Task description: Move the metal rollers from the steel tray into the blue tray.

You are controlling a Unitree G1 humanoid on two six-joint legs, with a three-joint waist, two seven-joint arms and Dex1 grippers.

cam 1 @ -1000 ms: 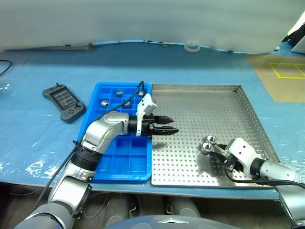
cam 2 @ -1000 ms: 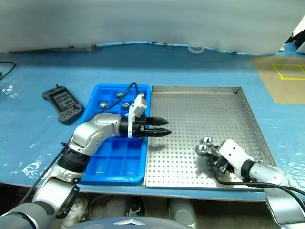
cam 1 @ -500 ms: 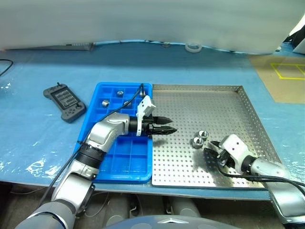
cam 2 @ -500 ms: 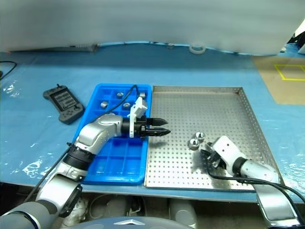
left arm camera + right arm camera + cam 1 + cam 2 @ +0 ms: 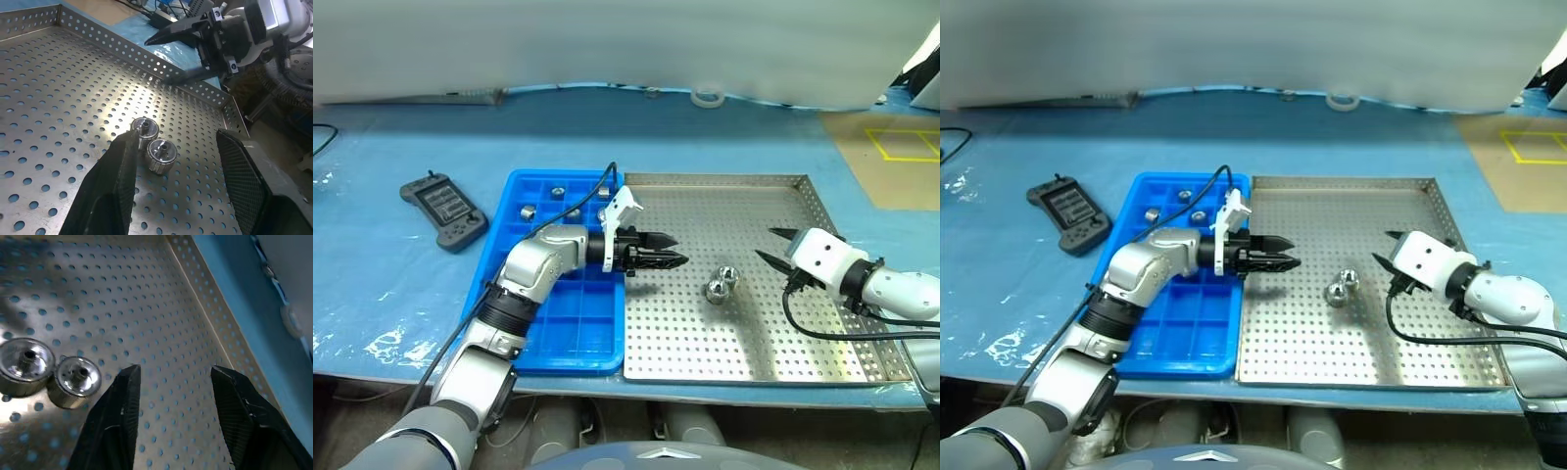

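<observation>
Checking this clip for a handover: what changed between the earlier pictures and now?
The right tool pushed the two metal rollers across the steel tray toward its middle, then let them go, rising clear with its fingers open. The rollers now lie side by side on the tray floor. The left tool hovers level at the steel tray's left edge as before, empty. The blue tray, its rollers and the handheld controller are unchanged.

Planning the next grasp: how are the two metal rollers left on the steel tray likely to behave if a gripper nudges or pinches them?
The two metal rollers look polished and solid, so probably heavy for their size and slippery against the fingers. They appear to stand on end on the steel tray, so a nudge would likely slide them; tipped over, they may roll. They sit touching, so pushing one probably shifts both.
</observation>
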